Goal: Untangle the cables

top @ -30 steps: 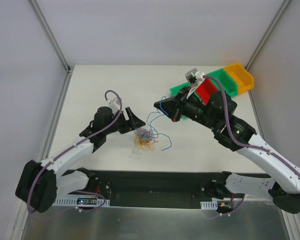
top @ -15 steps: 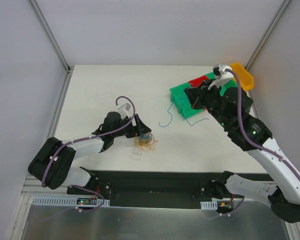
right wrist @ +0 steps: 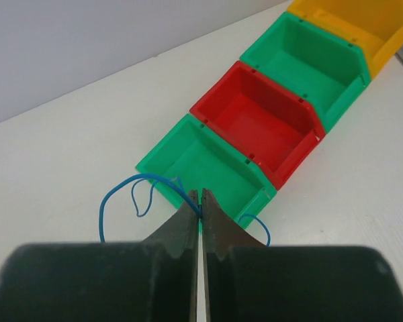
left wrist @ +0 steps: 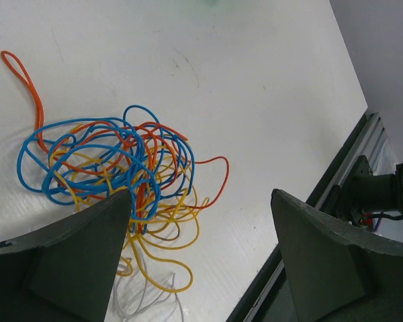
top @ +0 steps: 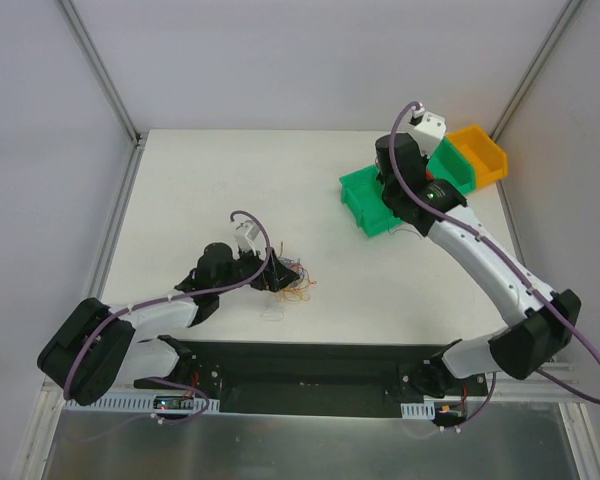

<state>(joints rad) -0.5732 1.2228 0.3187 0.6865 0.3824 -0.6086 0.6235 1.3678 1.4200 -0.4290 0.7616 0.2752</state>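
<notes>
Blue cable (right wrist: 129, 179), pinched tight in the right gripper (right wrist: 200, 204), hangs at the nearest green bin (right wrist: 201, 157)'s front rim, ends trailing sideways.

Blue, orange, yellow cables (left wrist: 114, 161) lie knotted; a separate blue cable (right wrist: 127, 179) seemingly hangs looped.

Identify the left arm (top: 155, 312) at lower left of the overhead view and the right arm (top: 477, 252) at right: white link shells, black joint housings. Trace a purple cable (top: 245, 212) looped along each. Note the white camera block (top: 428, 125) on each wrist. Left pincer (left wrist: 200, 194) and right pincer (right wrist: 200, 200) fingers are matte dark grey wedges.
</notes>
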